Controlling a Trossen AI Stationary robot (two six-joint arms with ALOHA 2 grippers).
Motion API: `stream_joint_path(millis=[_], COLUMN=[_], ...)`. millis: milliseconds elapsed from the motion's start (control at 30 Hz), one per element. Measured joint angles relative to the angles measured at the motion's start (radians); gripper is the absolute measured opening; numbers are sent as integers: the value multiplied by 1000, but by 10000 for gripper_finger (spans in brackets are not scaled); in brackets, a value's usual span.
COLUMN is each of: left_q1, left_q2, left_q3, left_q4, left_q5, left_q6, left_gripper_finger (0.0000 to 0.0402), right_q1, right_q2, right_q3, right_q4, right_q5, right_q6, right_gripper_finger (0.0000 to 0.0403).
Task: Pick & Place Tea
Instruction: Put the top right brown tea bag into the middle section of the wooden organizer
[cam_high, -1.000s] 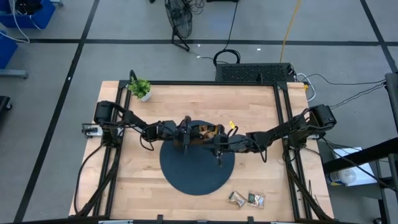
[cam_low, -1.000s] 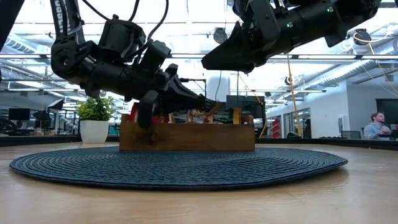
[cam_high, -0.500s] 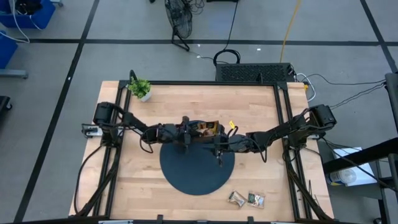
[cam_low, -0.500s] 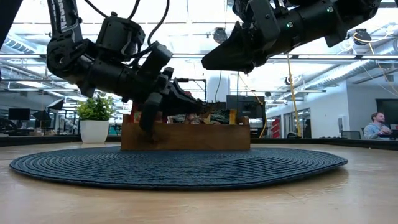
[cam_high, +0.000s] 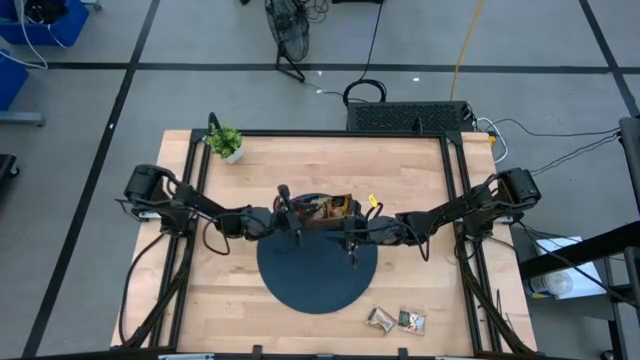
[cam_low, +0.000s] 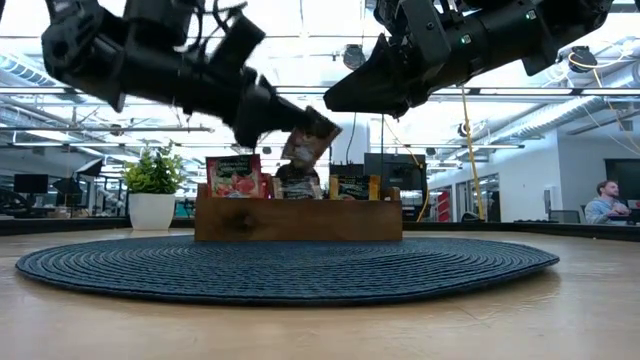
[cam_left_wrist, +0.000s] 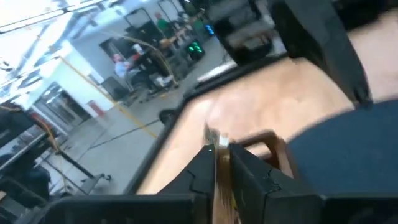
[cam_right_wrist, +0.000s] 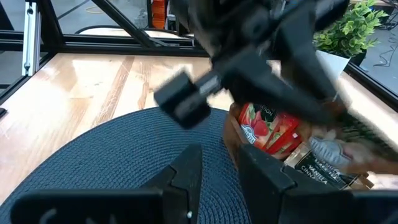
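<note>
Above the wooden tray (cam_low: 298, 218) at the mat's far edge, the left end effector (cam_low: 300, 128) pinches a tea sachet (cam_low: 308, 141) by its edge, a thin hold from which it could slip, while the right end effector (cam_right_wrist: 214, 168) hovers nearby, slightly spread and empty.

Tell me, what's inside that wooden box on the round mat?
The wooden box holds upright tea sachets: a red one and darker ones. Its front wall hides their lower halves and any dividers. The left tool holds one sachet above it.
</note>
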Motion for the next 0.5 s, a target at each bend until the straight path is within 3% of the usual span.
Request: stream_joint_path(millis=[233, 500], left_q1=[8, 45], left_q2=[-59, -57], left_q3=[1, 0], left_q4=[-133, -242], left_q5=[34, 46], left_q6=[-74, -131], left_gripper_finger=[84, 88], right_q1=[11, 13], right_q2=[0, 0], right_q3=[0, 0], right_q4=[0, 0], right_q5=[0, 0], right_q6=[0, 0], right_gripper_finger=[89, 89])
